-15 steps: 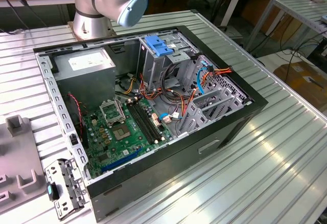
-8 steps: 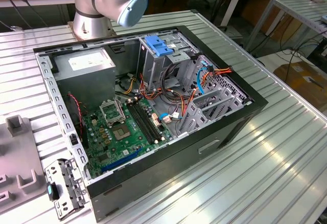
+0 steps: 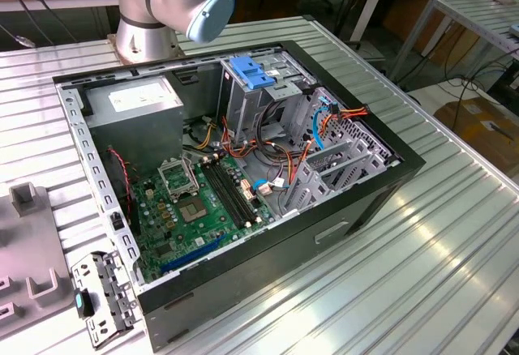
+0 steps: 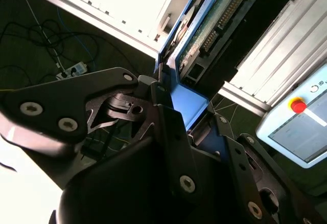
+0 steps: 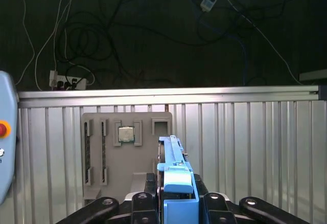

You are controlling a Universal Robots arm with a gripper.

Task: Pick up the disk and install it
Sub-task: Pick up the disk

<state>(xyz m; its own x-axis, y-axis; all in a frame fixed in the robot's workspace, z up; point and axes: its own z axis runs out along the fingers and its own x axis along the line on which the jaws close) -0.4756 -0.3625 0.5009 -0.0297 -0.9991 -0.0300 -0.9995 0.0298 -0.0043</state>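
1. Tool state: in both wrist views I see the tool closed on the disk. Its black fingers press against the two flat sides, with no gap visible between the pads and the part.

2. Disk appearance:
- First wrist view: the disk is edge-on, a thin slab capped by a blue plastic rail with a lighter blue tab at the gripped end.
- Second wrist view: one face is a green circuit board with a black connector row, and a blue rail runs along its edge.

3. Disk position: it is clamped in the tool and touches nothing else. Behind it in the first wrist view are the ribbed metal desk and a grey holder plate carrying a square chip.

4. Exterior view: the open computer case lies on the desk. It contains the motherboard, a grey power-supply box and a metal cage with a blue latch.
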